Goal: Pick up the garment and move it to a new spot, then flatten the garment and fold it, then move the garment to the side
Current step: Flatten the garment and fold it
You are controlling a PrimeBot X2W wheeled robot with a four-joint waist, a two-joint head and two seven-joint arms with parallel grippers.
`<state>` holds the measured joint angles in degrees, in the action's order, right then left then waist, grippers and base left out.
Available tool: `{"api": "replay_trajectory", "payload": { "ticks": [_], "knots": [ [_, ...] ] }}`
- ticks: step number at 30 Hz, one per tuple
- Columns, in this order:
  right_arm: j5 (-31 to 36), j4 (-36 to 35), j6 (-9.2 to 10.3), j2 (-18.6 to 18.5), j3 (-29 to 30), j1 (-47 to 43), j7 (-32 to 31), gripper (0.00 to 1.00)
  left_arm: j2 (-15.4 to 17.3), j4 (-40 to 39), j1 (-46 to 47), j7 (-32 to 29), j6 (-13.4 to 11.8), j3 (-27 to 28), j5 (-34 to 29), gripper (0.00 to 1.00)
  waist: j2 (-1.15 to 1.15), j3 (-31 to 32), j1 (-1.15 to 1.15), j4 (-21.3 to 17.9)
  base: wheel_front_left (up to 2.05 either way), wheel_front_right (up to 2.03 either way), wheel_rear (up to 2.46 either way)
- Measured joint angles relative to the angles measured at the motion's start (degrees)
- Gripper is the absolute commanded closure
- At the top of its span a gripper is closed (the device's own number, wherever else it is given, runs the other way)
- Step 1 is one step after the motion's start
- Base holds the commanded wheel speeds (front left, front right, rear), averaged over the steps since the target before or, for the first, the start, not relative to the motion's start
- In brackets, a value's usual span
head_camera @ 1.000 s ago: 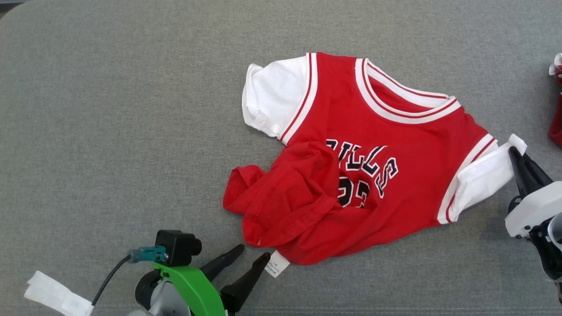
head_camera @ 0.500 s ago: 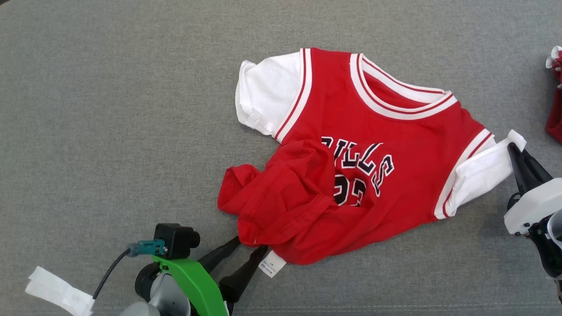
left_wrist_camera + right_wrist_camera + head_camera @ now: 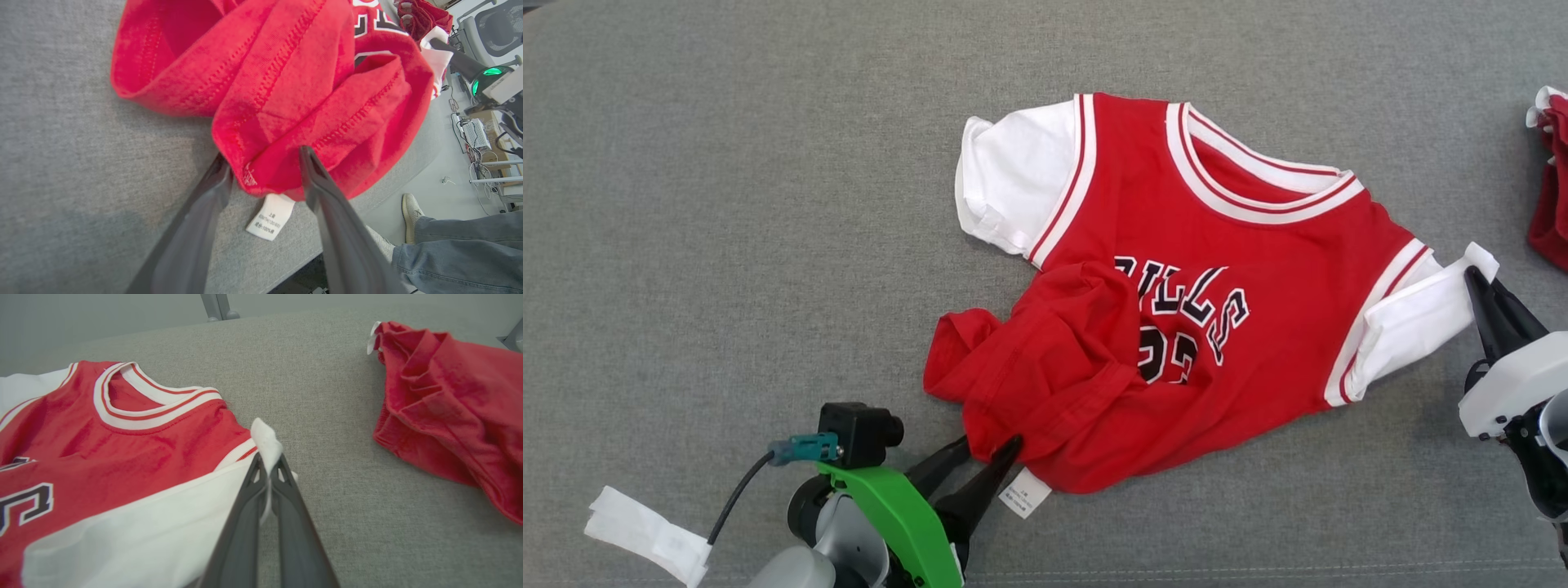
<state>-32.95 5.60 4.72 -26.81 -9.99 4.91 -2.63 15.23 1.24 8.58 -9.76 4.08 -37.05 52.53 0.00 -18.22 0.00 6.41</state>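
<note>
The garment (image 3: 1241, 245) is a red jersey with white sleeves, lying front up on the grey cloth table (image 3: 727, 204). Its lower left hem is bunched and folded over, and a white care label (image 3: 1023, 494) pokes out below. My left gripper (image 3: 990, 445) stands open at that bunched corner, one finger on each side of the red hem fold (image 3: 265, 171). In the left wrist view the left gripper (image 3: 263, 159) straddles the fold just above the label (image 3: 270, 216). My right gripper (image 3: 1474, 278) is shut on the tip of the garment's white sleeve (image 3: 265, 437), which sticks up between the right gripper's (image 3: 267, 463) tips.
A second red piece of clothing (image 3: 449, 400) lies crumpled at the table's right edge (image 3: 1552, 204). A white tag (image 3: 645, 535) hangs on the left arm's cable. A person's jeans leg (image 3: 461, 245) and shoe (image 3: 410, 210) stand on the floor beyond the table's edge.
My left gripper has moved forward until its fingers straddle the bunched hem corner, and the jaws have narrowed. The right gripper still holds the sleeve. The head view has shifted slightly.
</note>
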Motion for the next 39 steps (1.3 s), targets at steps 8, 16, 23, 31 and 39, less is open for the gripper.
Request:
{"api": "replay_trajectory", "payload": {
  "ticks": [8, 16, 23, 31, 39],
  "knots": [
    [0.0, -0.21, 0.02, 0.0, 0.0, -0.82, -0.2, 1.0, 0.08, 0.7, 0.01, 0.64, 0.49, 0.32, 0.18, 0.0, 0.0, 0.5, 0.0, -0.29, 0.0, 0.0, 0.0],
    [0.0, -0.38, 0.51, -0.02, 0.07, -1.55, -0.69, 1.0, 3.72, -0.24, -0.09, 0.04, 1.56, 0.03, 0.77, 0.0, 0.0, 1.03, 0.0, -0.26, 0.0, 0.0, 0.0],
    [0.0, -1.09, 0.52, -0.04, 0.09, -1.99, -0.97, 1.0, 4.63, -2.11, -0.43, -0.78, 2.41, -2.93, 0.64, 0.0, 0.0, 1.01, 0.0, -0.14, 0.0, 0.0, 0.0],
    [-0.01, -1.58, 0.55, -0.07, 0.13, -1.99, -1.44, 1.0, 6.39, -2.72, -0.32, -0.68, 2.47, -4.64, -2.44, 0.0, 0.0, 0.55, 0.0, -0.2, 0.0, 0.0, 0.0],
    [0.0, -2.5, 0.94, -0.05, 0.12, -1.98, -1.46, 1.0, 6.84, -2.36, 0.81, 1.83, 2.52, -5.31, -6.04, 0.0, 0.0, -0.03, 0.0, -0.59, 0.0, 0.0, 0.0]
  ]
}}
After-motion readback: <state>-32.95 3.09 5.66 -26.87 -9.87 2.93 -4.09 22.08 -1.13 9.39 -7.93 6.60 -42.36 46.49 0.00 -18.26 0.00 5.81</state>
